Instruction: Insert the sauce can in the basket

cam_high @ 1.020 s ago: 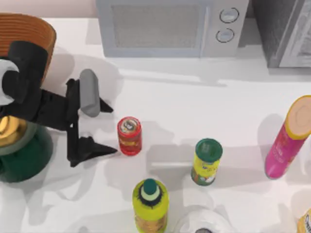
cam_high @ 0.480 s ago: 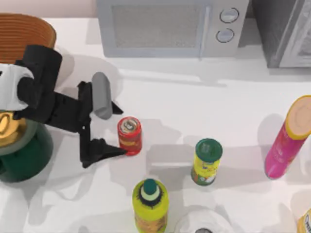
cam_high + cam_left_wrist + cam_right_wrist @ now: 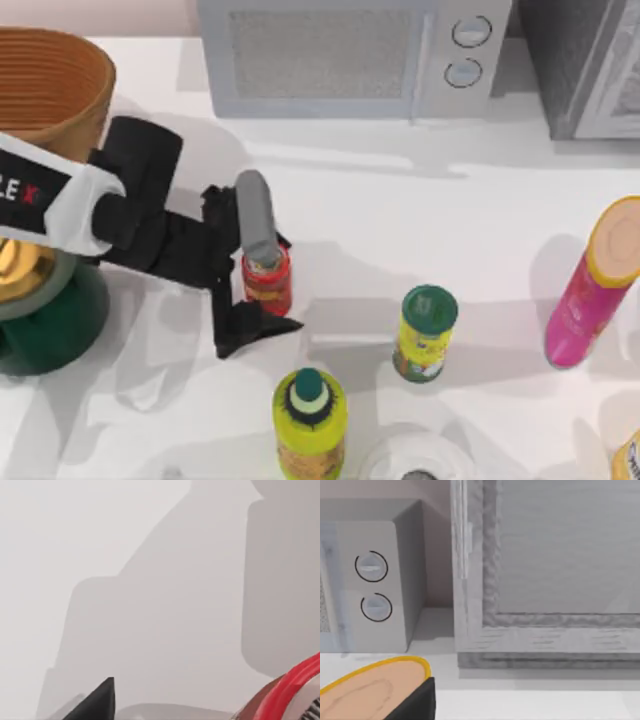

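The sauce can (image 3: 268, 288), short and red with a silver top, stands upright on the white table left of centre. My left gripper (image 3: 274, 284) is open and straddles it, one black finger (image 3: 262, 327) on the near side and the other on the far side under the grey wrist camera. In the left wrist view, the can's red rim (image 3: 292, 690) sits close beside a black fingertip (image 3: 101, 700). The wicker basket (image 3: 55, 85) stands at the far left corner, apart from the can. My right gripper (image 3: 417, 705) hangs by the pink canister's top.
A dark green pot with a gold lid (image 3: 45, 310) sits under the left arm. A yellow bottle (image 3: 310, 420) and a green-lidded canister (image 3: 427, 335) stand near the can. A pink canister (image 3: 592, 285) is at the right. A microwave (image 3: 350, 55) lines the back.
My left arm has moved a little to the right. Its open fingers, which were left of the sauce can, now sit on either side of it. The can has not moved.
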You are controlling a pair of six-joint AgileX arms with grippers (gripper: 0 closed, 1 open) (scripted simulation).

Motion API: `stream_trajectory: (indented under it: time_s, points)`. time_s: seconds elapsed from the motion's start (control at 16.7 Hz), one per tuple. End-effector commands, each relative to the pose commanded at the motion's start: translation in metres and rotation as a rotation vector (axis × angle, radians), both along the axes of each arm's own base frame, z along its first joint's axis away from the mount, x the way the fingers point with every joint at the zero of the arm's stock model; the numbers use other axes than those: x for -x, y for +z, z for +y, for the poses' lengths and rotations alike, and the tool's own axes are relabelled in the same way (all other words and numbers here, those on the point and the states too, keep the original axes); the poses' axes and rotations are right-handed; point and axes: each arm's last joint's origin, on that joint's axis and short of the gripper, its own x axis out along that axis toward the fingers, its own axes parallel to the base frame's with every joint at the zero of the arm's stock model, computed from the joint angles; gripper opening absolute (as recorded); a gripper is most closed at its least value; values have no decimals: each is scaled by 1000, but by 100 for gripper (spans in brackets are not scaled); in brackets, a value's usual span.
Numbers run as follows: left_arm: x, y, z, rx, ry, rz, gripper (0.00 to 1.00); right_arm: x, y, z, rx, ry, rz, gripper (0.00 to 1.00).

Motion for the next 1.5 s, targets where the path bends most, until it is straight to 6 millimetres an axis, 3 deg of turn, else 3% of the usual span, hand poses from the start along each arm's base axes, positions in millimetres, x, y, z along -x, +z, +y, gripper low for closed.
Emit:
stream_trajectory:
  time_s: [0.12, 0.9, 1.5]
  points:
    - [0, 0, 0, 0, 0, 0, 100, 0, 0, 0, 0, 0, 0, 100]
    - [0, 0, 0, 0, 0, 0, 2, 0, 0, 0, 0, 0, 0, 100]
    - [-1, 2, 1, 1, 3, -5, 0, 0, 0, 0, 0, 0, 0, 100]
